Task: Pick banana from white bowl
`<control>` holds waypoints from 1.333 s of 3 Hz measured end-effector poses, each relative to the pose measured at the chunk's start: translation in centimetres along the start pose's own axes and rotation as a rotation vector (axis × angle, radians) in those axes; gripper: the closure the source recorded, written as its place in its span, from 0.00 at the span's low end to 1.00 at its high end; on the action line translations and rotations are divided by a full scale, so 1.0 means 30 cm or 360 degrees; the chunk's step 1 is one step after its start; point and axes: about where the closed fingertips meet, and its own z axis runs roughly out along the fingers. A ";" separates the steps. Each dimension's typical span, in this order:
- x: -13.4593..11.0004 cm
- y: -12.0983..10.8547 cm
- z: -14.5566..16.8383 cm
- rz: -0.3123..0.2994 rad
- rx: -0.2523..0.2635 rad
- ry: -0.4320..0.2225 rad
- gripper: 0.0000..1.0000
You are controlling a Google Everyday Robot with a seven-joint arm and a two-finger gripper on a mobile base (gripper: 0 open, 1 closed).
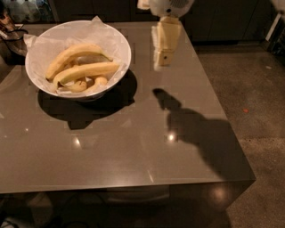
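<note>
Camera view | tool (162, 57) hovers right of white bowl (124, 44), grip cannot tell | risk: crowded banana (89, 70), paper (100, 27) snags

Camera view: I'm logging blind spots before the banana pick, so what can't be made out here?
All camera view.
Gripper, hanging right of the white bowl: arm cut off by the top edge.
Small bananas: mostly hidden under the long bananas.
Clutter at left: cropped, too dark.
</note>
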 end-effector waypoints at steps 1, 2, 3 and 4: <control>-0.076 -0.066 0.079 -0.0128 -0.0058 -0.0005 0.09; -0.137 -0.105 0.156 -0.0231 -0.0112 0.0037 0.20; -0.192 -0.135 0.212 -0.0315 -0.0148 0.0056 0.22; -0.248 -0.156 0.259 -0.0390 -0.0182 0.0069 0.25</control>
